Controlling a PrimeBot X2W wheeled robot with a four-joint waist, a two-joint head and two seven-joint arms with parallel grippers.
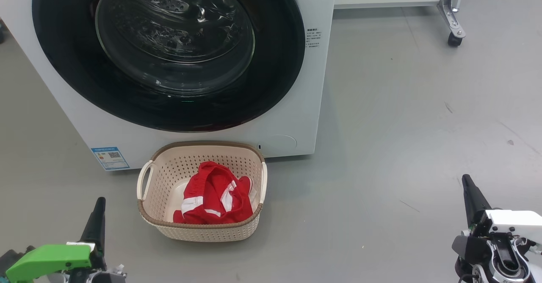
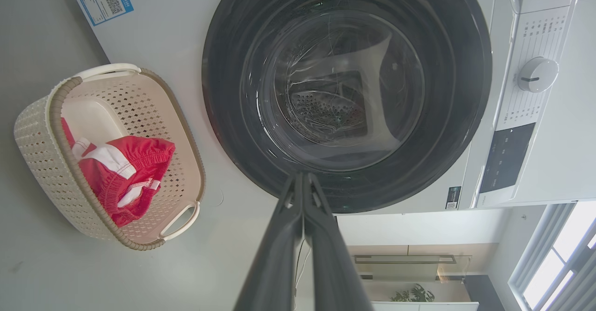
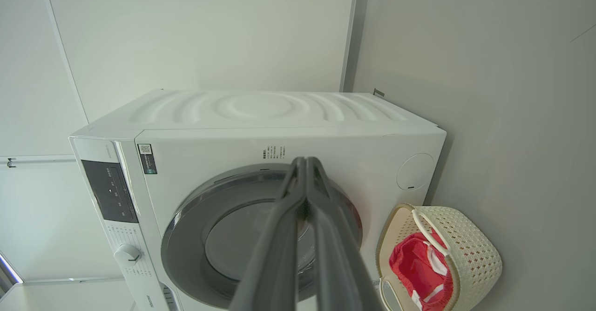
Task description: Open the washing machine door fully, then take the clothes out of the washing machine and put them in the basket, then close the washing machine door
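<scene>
The white washing machine [image 1: 296, 117] stands ahead with its round black door [image 1: 169, 54] lying flush against the front, glass window at its centre. Directly in front of it on the floor sits the cream basket [image 1: 202, 228], and the red clothes [image 1: 214, 198] with white stripes lie inside it. My left gripper [image 1: 100, 202] is low at the left, shut and empty, well left of the basket. Far to the right my right gripper [image 1: 466, 179] is shut with nothing in it. Each wrist view shows the door [image 2: 347, 92] [image 3: 209, 236], the basket [image 2: 42, 152] [image 3: 475, 255] and the clothes [image 2: 125, 171] [image 3: 414, 267].
Grey floor [image 1: 402, 126] spreads wide to the right of the machine. A metal leg on a castor [image 1: 454, 39] stands at the back right under a white unit. The machine's control panel and dial [image 2: 538, 74] sit above the door. A blue label [image 1: 109, 158] marks its lower left corner.
</scene>
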